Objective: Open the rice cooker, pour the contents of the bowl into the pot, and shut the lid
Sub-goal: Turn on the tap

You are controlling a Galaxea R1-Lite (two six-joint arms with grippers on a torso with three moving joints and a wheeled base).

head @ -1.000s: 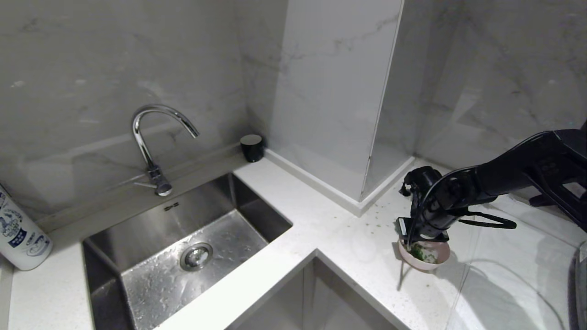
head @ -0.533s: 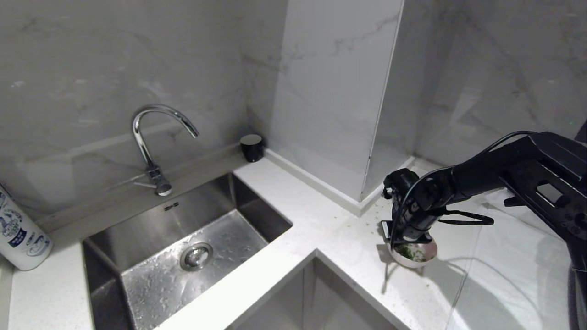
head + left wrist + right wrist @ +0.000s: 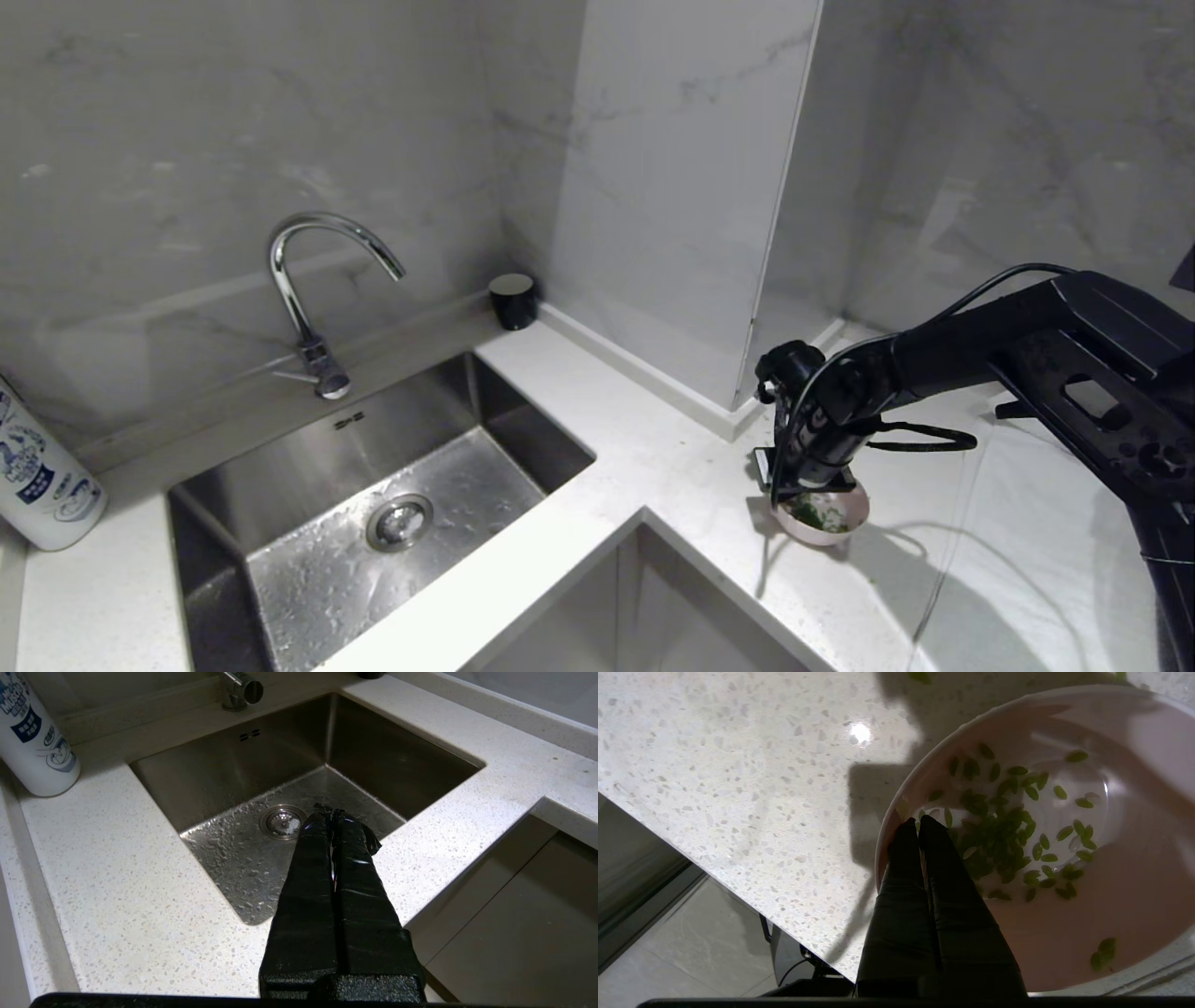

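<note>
A small pale pink bowl point(image 3: 834, 513) hangs just above the white counter point(image 3: 672, 467), casting a shadow below it. My right gripper point(image 3: 792, 487) points down and is shut on the bowl's near-left rim. In the right wrist view the black fingers point(image 3: 901, 858) pinch the rim of the bowl point(image 3: 1087, 914), and the contents point(image 3: 1008, 830), small green bits, lie spread inside. My left gripper point(image 3: 331, 811) is shut and empty, parked over the front edge of the sink. The rice cooker, its pot and its lid are out of view.
A steel sink point(image 3: 308, 532) with a curved faucet point(image 3: 313, 271) fills the left. A black cup point(image 3: 513, 301) stands by the wall, and a white bottle point(image 3: 42, 485) at far left. A marble pillar point(image 3: 672, 205) rises behind the bowl. The counter's front edge notches inward point(image 3: 644, 518).
My right arm has carried the bowl leftward over the counter, toward the notch in the front edge. The left arm has kept still.
</note>
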